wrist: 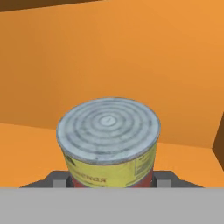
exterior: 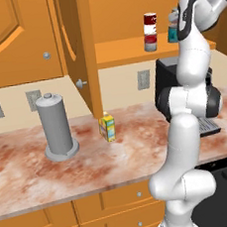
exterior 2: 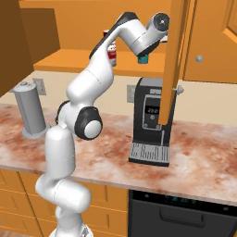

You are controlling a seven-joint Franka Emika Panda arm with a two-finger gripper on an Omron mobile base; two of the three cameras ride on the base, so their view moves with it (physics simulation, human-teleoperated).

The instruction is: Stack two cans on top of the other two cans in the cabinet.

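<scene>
above the teal can (exterior: 172, 34) on the cabinet (exterior: 128, 51) shelf, a yellow-labelled can (wrist: 109, 142) is gripped by the end effector (wrist: 109, 181); an off-centre release could topple it.

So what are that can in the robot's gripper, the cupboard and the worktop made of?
The can looks like metal: a dull grey lid with pressed rings, above a yellow, probably paper, label. The cabinet seems to be orange wood, smooth, with panelled doors. The counter looks like polished stone, mottled red-brown and white, though it could be laminate.
</scene>
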